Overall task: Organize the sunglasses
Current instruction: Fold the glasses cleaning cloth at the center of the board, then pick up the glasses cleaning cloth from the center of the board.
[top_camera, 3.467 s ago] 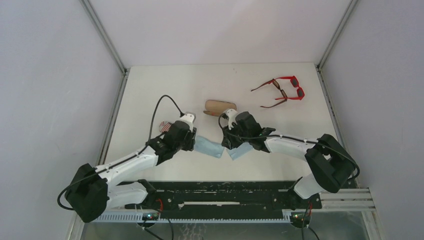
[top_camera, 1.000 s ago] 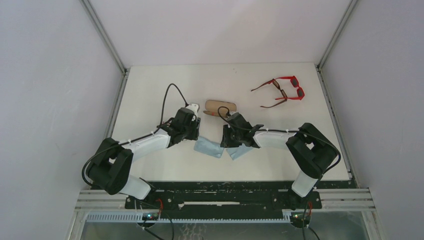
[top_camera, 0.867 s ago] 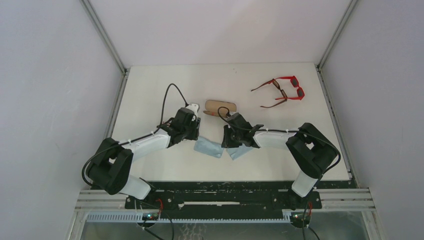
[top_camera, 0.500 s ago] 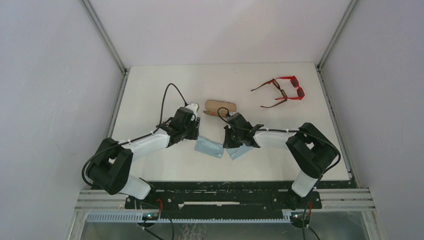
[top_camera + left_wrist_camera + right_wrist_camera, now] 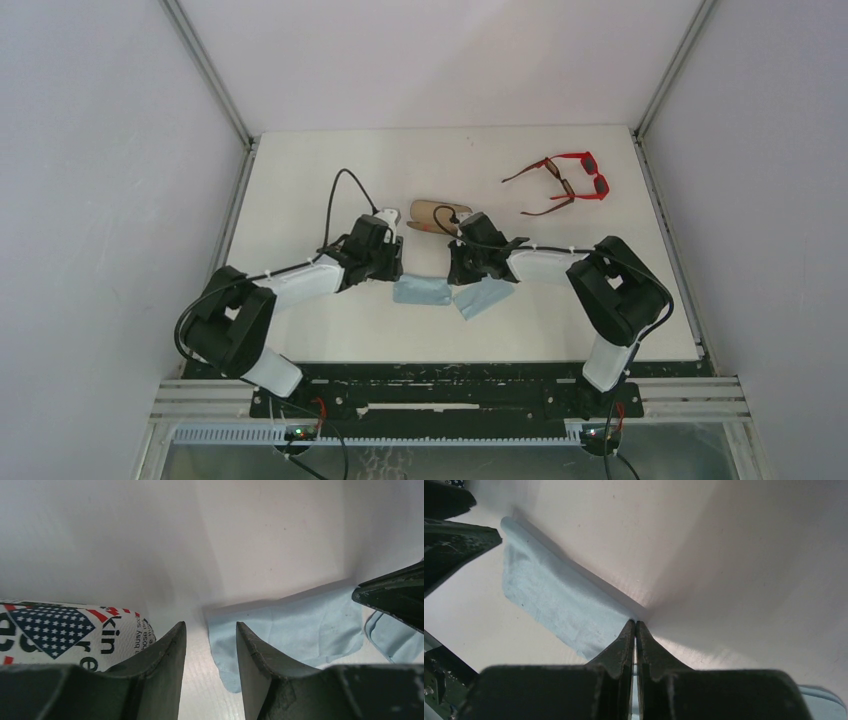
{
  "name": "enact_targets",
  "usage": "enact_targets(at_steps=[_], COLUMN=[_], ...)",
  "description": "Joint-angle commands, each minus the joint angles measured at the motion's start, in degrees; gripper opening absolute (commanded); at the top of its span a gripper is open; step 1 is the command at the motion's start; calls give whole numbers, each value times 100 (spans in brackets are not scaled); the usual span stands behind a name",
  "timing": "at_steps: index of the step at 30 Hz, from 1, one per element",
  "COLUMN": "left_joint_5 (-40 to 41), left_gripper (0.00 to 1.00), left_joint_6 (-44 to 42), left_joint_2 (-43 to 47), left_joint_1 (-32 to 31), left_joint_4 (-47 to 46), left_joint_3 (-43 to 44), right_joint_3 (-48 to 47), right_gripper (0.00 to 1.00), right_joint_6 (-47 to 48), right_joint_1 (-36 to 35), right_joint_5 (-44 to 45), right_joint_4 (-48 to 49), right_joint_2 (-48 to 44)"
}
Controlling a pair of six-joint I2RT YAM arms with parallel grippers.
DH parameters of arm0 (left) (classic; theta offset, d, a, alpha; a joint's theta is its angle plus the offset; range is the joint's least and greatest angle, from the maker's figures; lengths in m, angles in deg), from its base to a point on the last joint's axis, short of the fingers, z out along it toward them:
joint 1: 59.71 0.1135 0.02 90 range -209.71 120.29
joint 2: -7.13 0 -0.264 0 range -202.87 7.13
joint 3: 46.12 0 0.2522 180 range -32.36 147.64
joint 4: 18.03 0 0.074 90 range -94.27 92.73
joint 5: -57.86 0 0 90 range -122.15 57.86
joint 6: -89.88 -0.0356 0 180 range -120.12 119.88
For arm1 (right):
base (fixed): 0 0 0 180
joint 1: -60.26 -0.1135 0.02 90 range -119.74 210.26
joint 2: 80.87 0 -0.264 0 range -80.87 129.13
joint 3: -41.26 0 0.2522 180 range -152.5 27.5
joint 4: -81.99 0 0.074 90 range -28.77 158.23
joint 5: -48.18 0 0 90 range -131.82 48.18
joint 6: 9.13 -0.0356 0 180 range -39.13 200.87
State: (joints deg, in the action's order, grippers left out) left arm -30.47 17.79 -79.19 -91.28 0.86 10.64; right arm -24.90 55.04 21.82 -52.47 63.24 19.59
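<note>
The red sunglasses (image 5: 588, 172) and the slimmer dark brown sunglasses (image 5: 548, 186) lie tangled together at the far right of the table, far from both grippers. My left gripper (image 5: 392, 270) is open, its tips (image 5: 210, 626) low over the left edge of a light blue cloth (image 5: 295, 625). My right gripper (image 5: 456, 272) is shut (image 5: 634, 623) on the right corner of that same cloth (image 5: 554, 597). The cloth lies flat between the two grippers (image 5: 420, 291).
A second light blue cloth (image 5: 483, 298) lies just right of the first. An oval brown case (image 5: 440, 213) sits just beyond the grippers. The flag-print case (image 5: 60, 630) lies by my left fingers, hidden under the arm in the top view. Walls close three sides.
The cloth between the grippers has swung from slanted to level. Both grippers have shifted slightly away from the bases. The sunglasses have not moved.
</note>
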Motion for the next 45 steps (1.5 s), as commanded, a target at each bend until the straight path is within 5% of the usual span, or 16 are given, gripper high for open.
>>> enact_targets(at_steps=[1,18,26,39,45], left_joint_5=[-169,-339,-515,-563,-682], left_gripper=[46,43,32,0,0], left_joint_6=[311,376,318,280,189], left_joint_2=[-156,-656,-555,-394,-39], left_joint_1=[40,41,35,35,30], left_joint_4=[-187,-249,-240,-467,-768], left_joint_3=[330,396,121,-103,-143], right_joint_3=[-191,-191,-192,-190,-193], right_gripper=[0,0,0,0,0], right_joint_6=[262,313,299,337,424], right_joint_1=[29,28,29,47,47], right_joint_5=[-86,-117,-124,-94,-8], right_joint_4=[43,-26,-12,36,235], right_joint_2=[-9,-84,-116,-156,-332])
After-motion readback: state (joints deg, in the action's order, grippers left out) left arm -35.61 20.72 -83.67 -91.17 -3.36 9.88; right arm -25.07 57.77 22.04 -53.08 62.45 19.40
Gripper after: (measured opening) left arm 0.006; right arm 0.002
